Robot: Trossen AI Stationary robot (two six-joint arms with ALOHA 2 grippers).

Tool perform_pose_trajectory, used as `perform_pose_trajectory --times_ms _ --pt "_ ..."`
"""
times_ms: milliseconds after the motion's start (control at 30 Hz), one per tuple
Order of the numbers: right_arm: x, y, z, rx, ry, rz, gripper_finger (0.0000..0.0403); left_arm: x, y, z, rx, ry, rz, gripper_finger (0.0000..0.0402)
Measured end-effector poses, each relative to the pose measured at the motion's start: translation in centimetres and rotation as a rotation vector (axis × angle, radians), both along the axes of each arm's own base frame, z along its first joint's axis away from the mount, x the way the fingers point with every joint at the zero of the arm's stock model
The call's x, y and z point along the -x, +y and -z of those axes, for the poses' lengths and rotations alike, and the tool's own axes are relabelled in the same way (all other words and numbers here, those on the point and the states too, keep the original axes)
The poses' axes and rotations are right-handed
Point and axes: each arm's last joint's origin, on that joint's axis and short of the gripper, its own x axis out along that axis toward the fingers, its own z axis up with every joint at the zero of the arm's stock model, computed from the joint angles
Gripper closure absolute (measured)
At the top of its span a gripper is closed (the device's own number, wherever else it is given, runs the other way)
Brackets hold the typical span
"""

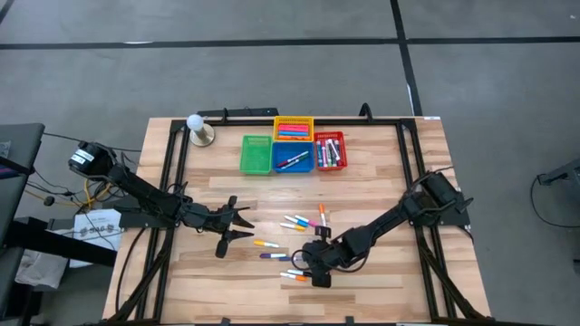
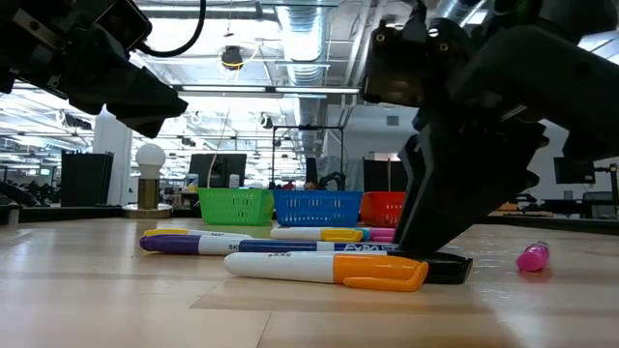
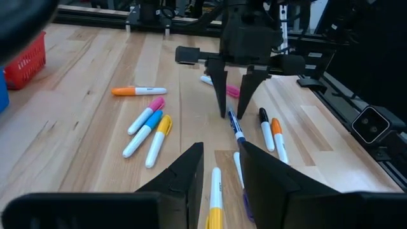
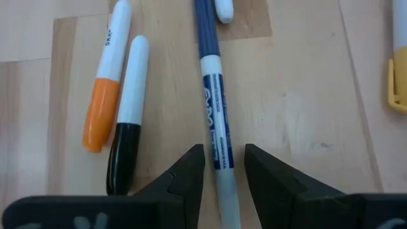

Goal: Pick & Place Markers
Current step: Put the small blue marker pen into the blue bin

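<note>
High view, left to right: left gripper [image 1: 243, 220] above the desk [image 1: 381, 172], jaws parted and empty, yellow-capped marker [image 3: 215, 202] just ahead. Right gripper [image 1: 313, 264] lowered among loose markers [image 1: 304, 222], jaws part-open astride a blue Expo marker [image 4: 215, 121], touching or not unclear.
</note>
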Motion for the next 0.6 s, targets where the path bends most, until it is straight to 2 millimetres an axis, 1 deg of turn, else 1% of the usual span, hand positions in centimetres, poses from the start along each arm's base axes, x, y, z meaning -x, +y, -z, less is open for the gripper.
perform_pose_trajectory --times_ms 100,267,367,533,600 --pt "-0.11 -0.37 0.14 -0.001 0.014 0.007 0.0296 0.0 0.0 0.0 0.0 0.0 0.0 0.03" --pt "-0.08 -0.39 -0.63 -0.022 -0.004 0.003 0.0305 0.0 0.0 0.01 0.0 0.0 0.0 0.03" --pt "-0.01 -0.3 -0.73 -0.023 -0.006 0.001 0.0329 0.0 0.0 0.01 -0.001 0.0 0.0 0.03" --pt "-0.05 -0.46 -0.72 -0.035 0.004 -0.001 0.038 0.0 -0.01 0.0 0.0 0.0 0.0 0.03" --pt "-0.06 -0.51 -0.8 -0.048 0.009 -0.006 0.0389 0.0 -0.01 0.0 0.0 0.0 0.0 0.03"
